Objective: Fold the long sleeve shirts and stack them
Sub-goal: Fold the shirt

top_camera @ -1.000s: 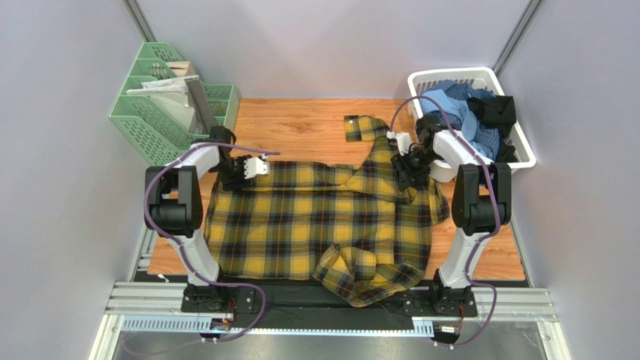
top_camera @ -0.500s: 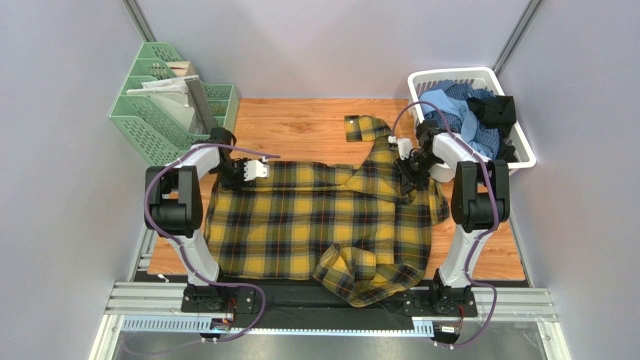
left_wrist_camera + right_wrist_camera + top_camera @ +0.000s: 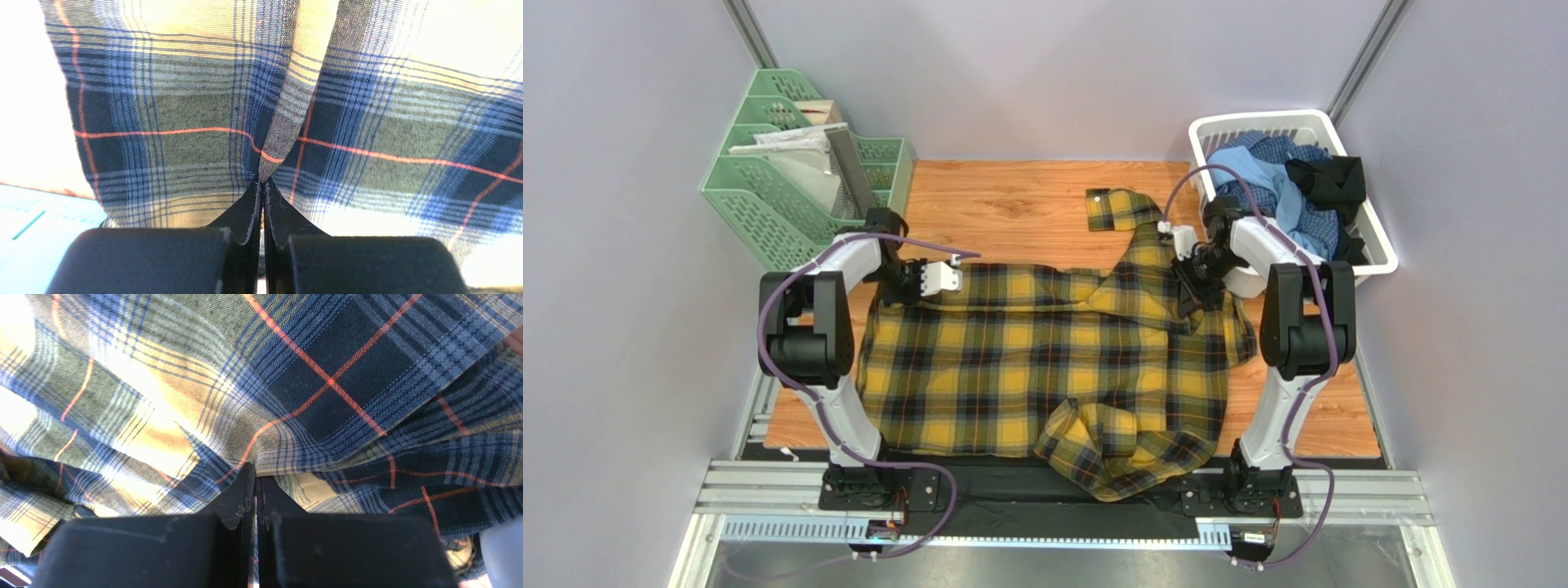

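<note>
Mustard-yellow and black plaid flannel shirt [image 3: 1014, 355] lies spread flat across the wooden table [image 3: 1014, 196], filling the centre of the top view. One sleeve runs to the upper middle of the frame, where its cuff [image 3: 1109, 208] rests on bare wood. The other sleeve [image 3: 1124, 447] is bunched at the lower centre and hangs over the table's near edge.

The left gripper [image 3: 916, 279] sits at the shirt's upper left corner, touching the cloth. In the left wrist view its black fingers [image 3: 242, 214] are pressed together, and a narrow ridge of plaid rises from between the tips, so the jaws are clamped on a pinch of the shirt. The right gripper [image 3: 1192, 282] is at the upper right of the shirt, near where the raised sleeve joins the body. In the right wrist view its fingers [image 3: 236, 502] meet the same way, nipping a fold of plaid with creases fanning out from the tips.

A white laundry basket [image 3: 1257, 118] stands at the upper right of the top view, holding a heap of other shirts [image 3: 1277, 184] in light blue, blue check and black. Green mesh file trays [image 3: 762, 196] with papers stand at the upper left.
</note>
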`<state>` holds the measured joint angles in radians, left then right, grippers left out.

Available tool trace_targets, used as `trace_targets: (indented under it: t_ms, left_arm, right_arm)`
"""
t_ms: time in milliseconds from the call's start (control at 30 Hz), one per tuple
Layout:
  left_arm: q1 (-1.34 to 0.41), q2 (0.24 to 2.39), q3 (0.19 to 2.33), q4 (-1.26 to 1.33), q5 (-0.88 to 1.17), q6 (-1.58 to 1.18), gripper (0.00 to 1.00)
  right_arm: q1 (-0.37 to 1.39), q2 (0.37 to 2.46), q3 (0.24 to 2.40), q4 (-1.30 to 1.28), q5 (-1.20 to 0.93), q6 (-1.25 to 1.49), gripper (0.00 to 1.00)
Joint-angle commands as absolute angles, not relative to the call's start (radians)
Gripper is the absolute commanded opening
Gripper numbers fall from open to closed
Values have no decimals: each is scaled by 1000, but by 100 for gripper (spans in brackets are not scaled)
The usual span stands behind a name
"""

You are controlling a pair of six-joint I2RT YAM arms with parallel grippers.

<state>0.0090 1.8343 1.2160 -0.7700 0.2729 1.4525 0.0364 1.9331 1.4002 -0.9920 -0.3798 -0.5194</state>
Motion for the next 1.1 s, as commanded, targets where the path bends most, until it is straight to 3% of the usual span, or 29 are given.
trace_targets:
  t_ms: [0, 633, 1067]
  left_arm:
    - [12, 1770, 1282, -851, 305, 1454, 0]
    - [12, 1657, 1263, -996, 314, 1491, 0]
    - [6, 1753, 1158, -940, 250, 1462, 0]
  right_arm:
    - [22, 1861, 1456, -1020, -422, -506, 0]
    - [-34, 1758, 1459, -1154, -445, -577, 0]
    - [-31, 1848, 1418, -1097, -423, -577, 0]
